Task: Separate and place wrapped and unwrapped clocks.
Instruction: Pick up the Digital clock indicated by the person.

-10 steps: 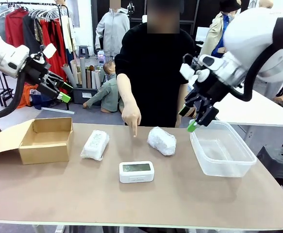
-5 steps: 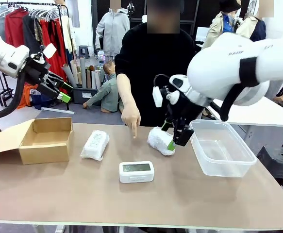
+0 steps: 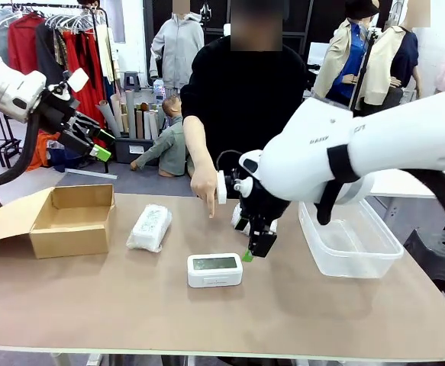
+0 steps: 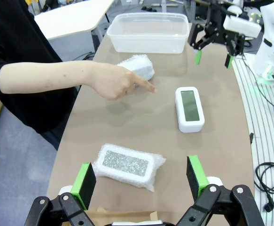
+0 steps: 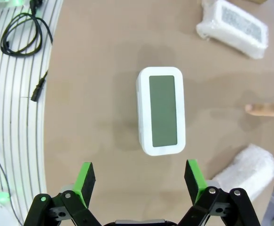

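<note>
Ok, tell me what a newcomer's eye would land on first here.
The big white right arm reaches in low, its open end effector poised over the bare white clock in the middle of the table. Behind it, the person's hand points a finger down at the table between the flat bubble-wrapped bundle and the rounder bundle.

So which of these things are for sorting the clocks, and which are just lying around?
For the job:
white digital clock
flat bubble-wrapped bundle
rounder bubble-wrapped bundle
cardboard box
clear plastic tub
right gripper, open over the clock

Just lying about:
black cable beside the table
clothes rail in the background
</note>
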You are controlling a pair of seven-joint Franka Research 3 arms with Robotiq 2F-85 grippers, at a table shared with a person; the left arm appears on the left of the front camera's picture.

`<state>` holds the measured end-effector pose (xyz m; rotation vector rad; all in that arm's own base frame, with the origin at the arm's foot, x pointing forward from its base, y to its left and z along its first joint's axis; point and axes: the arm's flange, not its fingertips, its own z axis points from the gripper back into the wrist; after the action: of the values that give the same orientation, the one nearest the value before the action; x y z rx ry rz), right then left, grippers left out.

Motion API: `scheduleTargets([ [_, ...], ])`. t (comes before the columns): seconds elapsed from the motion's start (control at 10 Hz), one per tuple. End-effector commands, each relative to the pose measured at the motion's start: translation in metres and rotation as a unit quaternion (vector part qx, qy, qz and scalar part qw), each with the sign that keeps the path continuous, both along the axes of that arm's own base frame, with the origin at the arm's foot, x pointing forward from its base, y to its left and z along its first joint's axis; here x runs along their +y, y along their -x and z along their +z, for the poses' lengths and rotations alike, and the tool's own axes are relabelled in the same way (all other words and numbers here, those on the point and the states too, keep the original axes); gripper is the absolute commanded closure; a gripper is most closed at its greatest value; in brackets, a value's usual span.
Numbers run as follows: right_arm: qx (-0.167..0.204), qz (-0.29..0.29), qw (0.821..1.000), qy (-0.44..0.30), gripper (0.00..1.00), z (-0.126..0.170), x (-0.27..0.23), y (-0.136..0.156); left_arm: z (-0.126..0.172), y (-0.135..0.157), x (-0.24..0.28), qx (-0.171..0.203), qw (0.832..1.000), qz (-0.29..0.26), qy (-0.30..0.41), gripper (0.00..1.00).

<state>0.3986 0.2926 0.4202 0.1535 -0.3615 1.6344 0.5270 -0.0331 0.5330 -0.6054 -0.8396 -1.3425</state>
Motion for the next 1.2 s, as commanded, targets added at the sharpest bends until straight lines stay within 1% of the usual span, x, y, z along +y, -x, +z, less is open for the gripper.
scheduleTargets([
  [0.0,-0.013,-0.016,1.000,0.013,0.00,-0.015,0.010,-0.005,0.001,0.000,0.001,-0.001,1.000,0.001,0.000,0.00],
  [0.1,-0.013,-0.013,1.000,0.007,0.00,-0.017,0.007,-0.009,0.001,0.000,0.001,-0.001,1.000,0.001,0.000,0.00],
  [0.2,-0.002,0.000,1.000,0.003,0.00,-0.011,0.004,-0.002,0.001,0.000,0.001,-0.001,1.000,0.001,0.000,0.00],
  [0.6,-0.002,0.000,1.000,0.003,0.00,-0.011,0.004,-0.002,0.001,0.000,0.001,-0.001,1.000,0.001,0.000,0.00],
  [0.7,-0.003,-0.002,1.000,0.003,0.00,-0.015,0.005,-0.005,0.001,0.000,0.001,-0.001,1.000,0.001,0.000,0.00],
  [0.8,0.012,-0.009,1.000,0.001,0.00,-0.025,0.016,-0.015,0.001,0.000,0.001,-0.001,1.000,0.001,0.000,0.00],
  [0.9,0.004,-0.004,1.000,-0.002,0.00,-0.026,0.022,-0.024,0.001,0.000,0.001,-0.001,1.000,0.001,0.000,0.00],
  [1.1,0.000,-0.014,1.000,0.010,0.00,-0.038,0.035,-0.034,0.001,0.000,0.001,-0.001,1.000,0.001,0.000,0.00],
])
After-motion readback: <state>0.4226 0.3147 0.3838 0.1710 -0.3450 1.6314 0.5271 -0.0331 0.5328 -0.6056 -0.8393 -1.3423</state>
